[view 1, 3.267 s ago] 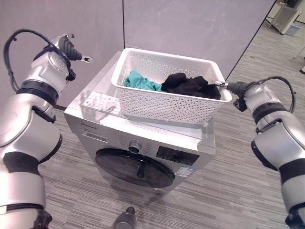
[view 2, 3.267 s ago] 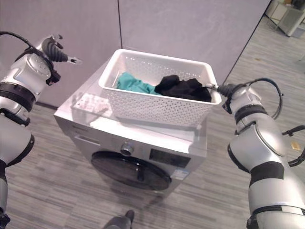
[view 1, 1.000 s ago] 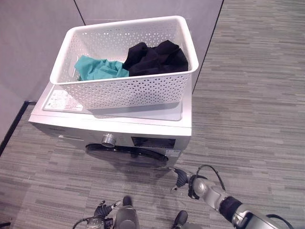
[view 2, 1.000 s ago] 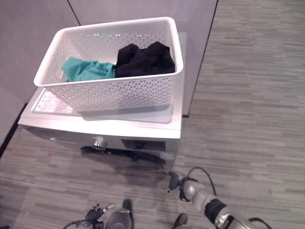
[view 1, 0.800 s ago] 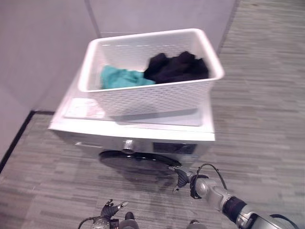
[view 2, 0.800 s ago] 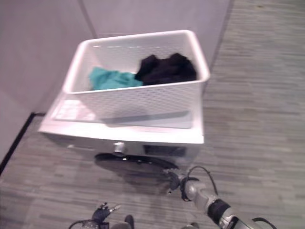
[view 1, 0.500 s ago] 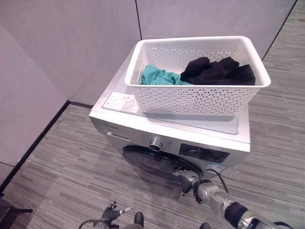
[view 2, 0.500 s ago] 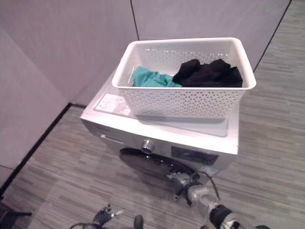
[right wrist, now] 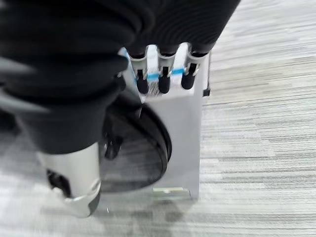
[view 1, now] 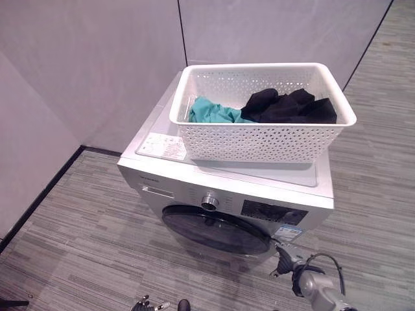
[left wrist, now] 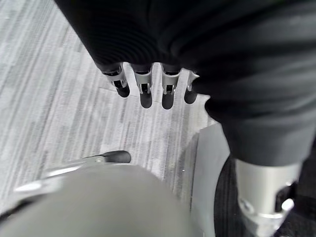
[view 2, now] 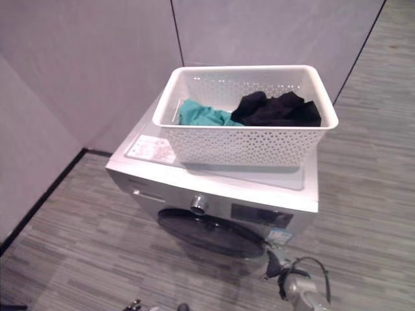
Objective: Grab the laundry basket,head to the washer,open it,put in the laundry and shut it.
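Both arms have dropped from beside the basket to down low in front of the machine, and the head has swung so the washer now sits square in view. From where I stand, the right hand [view 1: 283, 258] hangs just off the door's rim at about four o'clock of the round glass, near it but not touching as far as I can tell. In its own wrist view its fingers [right wrist: 162, 81] are straight and loose, side by side, holding nothing, with the thumb apart. My guess is it sits there because the door's catch is on that side, so a short reach would get a pull on the edge.

The left hand [view 1: 150, 304] is down at six o'clock of the head view, well short of the washer. Its fingers [left wrist: 144, 94] hang relaxed over the grey floor [view 1: 78, 253], idle and empty.

Outward from the hands, the washer door [view 1: 217, 230] looks closed, dark glass flush to the front, with the dial [view 1: 209, 201] above it at twelve o'clock.

The laundry basket [view 1: 262, 141] rests on the washer [view 1: 162, 178] lid, parked there, I'd judge, to free both hands for the door. Inside, the teal cloth [view 1: 213, 111] lies at nine o'clock and the black clothes [view 1: 289, 107] at three. Opening is the step in hand; loading is not yet begun.
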You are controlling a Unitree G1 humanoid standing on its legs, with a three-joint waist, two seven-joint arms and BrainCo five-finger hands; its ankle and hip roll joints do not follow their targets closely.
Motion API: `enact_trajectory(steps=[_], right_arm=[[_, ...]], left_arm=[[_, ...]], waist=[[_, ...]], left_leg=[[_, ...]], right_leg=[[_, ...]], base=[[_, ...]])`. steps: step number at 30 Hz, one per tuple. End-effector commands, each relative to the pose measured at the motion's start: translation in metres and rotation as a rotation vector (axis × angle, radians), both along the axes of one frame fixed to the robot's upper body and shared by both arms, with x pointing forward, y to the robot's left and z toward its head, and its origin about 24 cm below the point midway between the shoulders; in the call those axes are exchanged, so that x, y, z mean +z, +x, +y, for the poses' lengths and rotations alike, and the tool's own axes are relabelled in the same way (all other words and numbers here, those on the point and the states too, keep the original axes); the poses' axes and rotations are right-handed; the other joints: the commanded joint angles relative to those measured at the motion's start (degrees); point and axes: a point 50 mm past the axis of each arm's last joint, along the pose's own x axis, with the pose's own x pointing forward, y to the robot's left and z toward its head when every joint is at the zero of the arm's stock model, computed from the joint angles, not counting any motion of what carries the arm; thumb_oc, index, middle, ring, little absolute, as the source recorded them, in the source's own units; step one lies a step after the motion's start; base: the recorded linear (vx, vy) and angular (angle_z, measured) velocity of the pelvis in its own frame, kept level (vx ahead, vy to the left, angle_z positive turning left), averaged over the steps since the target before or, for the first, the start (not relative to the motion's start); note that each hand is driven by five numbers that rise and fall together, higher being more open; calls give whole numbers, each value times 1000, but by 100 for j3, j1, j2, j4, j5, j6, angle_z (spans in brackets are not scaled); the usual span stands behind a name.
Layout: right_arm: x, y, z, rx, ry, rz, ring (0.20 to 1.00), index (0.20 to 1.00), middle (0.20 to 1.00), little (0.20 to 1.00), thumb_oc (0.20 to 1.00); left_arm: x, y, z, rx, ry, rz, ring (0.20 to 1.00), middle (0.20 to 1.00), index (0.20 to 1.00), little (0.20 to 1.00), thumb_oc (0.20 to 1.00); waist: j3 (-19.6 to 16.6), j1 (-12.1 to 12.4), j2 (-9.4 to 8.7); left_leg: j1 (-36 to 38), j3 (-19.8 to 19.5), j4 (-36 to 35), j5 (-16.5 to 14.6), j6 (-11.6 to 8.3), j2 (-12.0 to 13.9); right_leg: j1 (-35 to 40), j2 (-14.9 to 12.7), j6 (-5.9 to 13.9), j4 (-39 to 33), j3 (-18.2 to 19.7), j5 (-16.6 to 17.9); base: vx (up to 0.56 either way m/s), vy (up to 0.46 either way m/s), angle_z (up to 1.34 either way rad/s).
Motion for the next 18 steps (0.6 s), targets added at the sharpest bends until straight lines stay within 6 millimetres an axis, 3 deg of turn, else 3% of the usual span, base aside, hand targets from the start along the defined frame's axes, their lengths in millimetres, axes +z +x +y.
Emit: enact_trajectory(steps=[1, 9, 13, 18], right_arm=[[19, 26, 11, 37, 32, -119, 1000, 1000, 1000, 1000, 1000], [21, 34, 20, 7, 76, -163, 1000, 1000, 1000, 1000, 1000], [31, 50, 35, 10, 122, -233, 1000, 1000, 1000, 1000, 1000], [36, 61, 49, 32, 156, -261, 1000, 1000, 1000, 1000, 1000]], left_arm=[[0, 12, -10, 0, -30, -36, 1000, 1000, 1000, 1000, 1000], [2, 15, -7, -15, -5, -44, 1000, 1000, 1000, 1000, 1000], [-1, 10, -7, -25, 12, -15, 1000, 1000, 1000, 1000, 1000], [2, 17, -8, -15, 1, -57, 1000, 1000, 1000, 1000, 1000]], waist=[[-4, 230, -109], [47, 285, -94], [-23, 343, -122], [-12, 408, -141]], left_leg=[[117, 120, 26, -524, 349, 272], [-74, -7, 26, -464, 356, 204], [-148, -42, 26, -477, 371, 131], [-239, -78, 26, -467, 415, 67]], right_leg=[[-651, -743, 76, 840, -132, 12], [-674, -830, 90, 869, -251, 16], [-711, -890, 120, 843, -286, 65], [-788, -960, 140, 852, -285, 118]], base=[[0, 0, 0], [3, 4, 8], [28, 14, 4], [-1, 8, -2]])
